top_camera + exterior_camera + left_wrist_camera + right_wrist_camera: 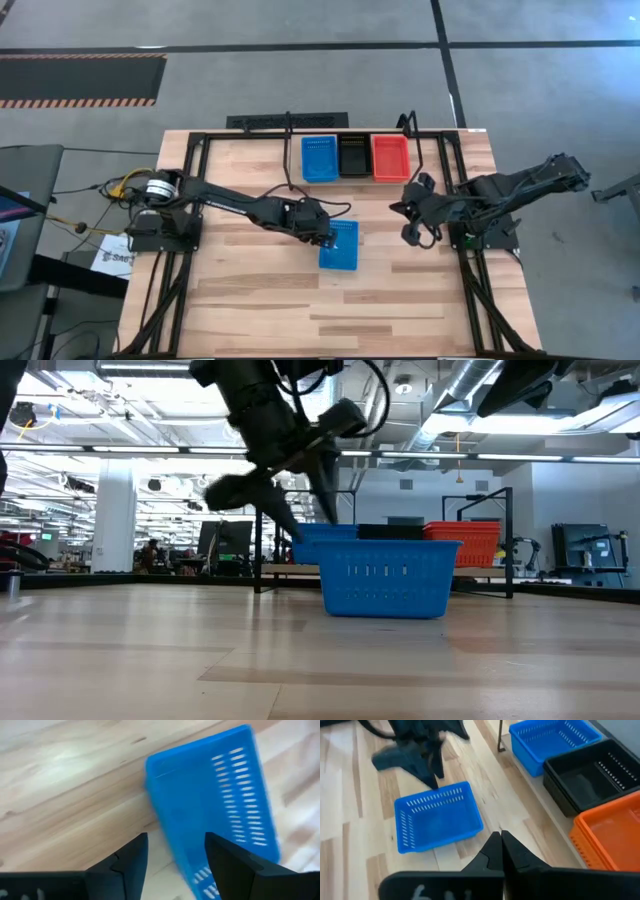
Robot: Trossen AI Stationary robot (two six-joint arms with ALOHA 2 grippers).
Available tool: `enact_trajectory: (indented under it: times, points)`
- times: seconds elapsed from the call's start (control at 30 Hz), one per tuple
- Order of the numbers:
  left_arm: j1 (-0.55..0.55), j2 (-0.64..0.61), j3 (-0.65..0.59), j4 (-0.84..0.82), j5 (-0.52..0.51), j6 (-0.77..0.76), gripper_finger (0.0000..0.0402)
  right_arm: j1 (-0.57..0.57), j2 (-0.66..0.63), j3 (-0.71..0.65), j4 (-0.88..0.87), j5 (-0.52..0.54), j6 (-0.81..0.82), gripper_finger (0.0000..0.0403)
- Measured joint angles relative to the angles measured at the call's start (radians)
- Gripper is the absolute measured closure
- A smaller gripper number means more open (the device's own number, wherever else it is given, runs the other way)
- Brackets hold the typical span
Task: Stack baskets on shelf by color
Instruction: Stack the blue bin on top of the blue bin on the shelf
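Left fingers: the left gripper (pixel 326 236) has its two dark fingers (pixel 131 862) apart, with a gap between them. They hold nothing.
Where the left fingers are: right at the near edge of a blue basket (pixel 340 246) that sits alone on the counter (pixel 240 300). In the low view the tips point down at the basket's left rim — I cannot tell if they touch it.
Loose blue basket: flat on the counter, open side up, a little turned. It is near the middle of the counter and apart from the shelf.
Left arm: it reaches from its base on the left side across the counter to this basket.
Right fingers: the right gripper (pixel 501 843) has its fingers pressed together. Nothing is between them.
Where the right fingers are: up over the right part of the counter, near the shelf end, away from the loose basket.
Shelf: the shelf (pixel 430 150) runs along the far edge of the counter, with thin black rods around it.
Baskets on the shelf: three spots side by side — blue (pixel 319 158), then black (pixel 354 155), then red-orange (pixel 390 157). They touch or nearly touch each other. I cannot tell how many are in each pile.
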Motion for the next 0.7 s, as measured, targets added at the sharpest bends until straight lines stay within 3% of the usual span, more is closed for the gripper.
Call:
enact_trajectory:
  times: [0.5, 0.6, 0.7]
  points:
    - [-0.001, 0.103, 0.004, 0.085, 0.033, -0.036, 0.0224, 0.017, 0.008, -0.002, -0.050, -0.005, -0.019, 0.0399]
    - [-0.001, 0.101, 0.006, 0.083, 0.031, -0.008, 0.0258, 0.020, 0.010, 0.000, -0.044, -0.004, -0.019, 0.0400]
    - [-0.001, 0.100, 0.006, 0.070, 0.024, 0.047, 0.0330, 0.021, 0.009, -0.001, -0.040, -0.005, -0.018, 0.0399]
